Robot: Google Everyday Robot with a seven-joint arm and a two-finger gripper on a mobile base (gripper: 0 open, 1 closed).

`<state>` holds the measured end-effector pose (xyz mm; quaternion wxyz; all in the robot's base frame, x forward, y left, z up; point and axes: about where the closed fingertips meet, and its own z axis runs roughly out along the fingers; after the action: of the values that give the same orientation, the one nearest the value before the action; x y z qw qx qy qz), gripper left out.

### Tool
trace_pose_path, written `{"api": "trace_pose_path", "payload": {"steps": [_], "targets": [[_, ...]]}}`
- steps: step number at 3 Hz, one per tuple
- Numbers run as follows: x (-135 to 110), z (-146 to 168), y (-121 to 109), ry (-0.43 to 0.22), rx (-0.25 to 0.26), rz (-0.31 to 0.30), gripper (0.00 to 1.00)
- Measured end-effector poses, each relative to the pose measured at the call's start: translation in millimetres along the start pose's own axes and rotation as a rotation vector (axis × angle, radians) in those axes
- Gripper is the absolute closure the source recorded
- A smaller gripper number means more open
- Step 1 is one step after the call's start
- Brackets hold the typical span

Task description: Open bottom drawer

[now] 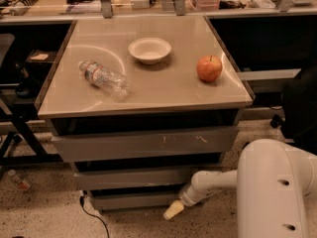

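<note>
You are at the reach-and-grip step. The bottom drawer (130, 201), lowest and narrowest of the three, sits just above the floor on the cabinet's near face and looks shut, tucked under the middle drawer (133, 177). Your gripper (173, 210) hangs low at that drawer's right end, just in front of its face, on the arm (214, 181) reaching in from the right. I cannot tell whether it touches the front, but its fingers are apart; it seems to hold nothing. Next, I judge, you need a purchase on the drawer's upper lip (the front shows no handle), then a straight pull toward the near side.
</note>
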<state>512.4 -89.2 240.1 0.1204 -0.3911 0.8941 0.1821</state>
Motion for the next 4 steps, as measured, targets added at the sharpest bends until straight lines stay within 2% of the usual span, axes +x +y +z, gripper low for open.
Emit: {"api": "trace_pose_path", "payload": {"steps": [1, 2, 3, 4], "targets": [[-11, 5, -10, -0.041, 0.032, -0.014, 0.0], [-9, 6, -10, -0.042, 0.033, -0.014, 0.0], [-4, 25, -19, -0.006, 0.049, -0.018, 0.0], [4, 42, -22, 0.036, 0.043, -0.029, 0.0]]}}
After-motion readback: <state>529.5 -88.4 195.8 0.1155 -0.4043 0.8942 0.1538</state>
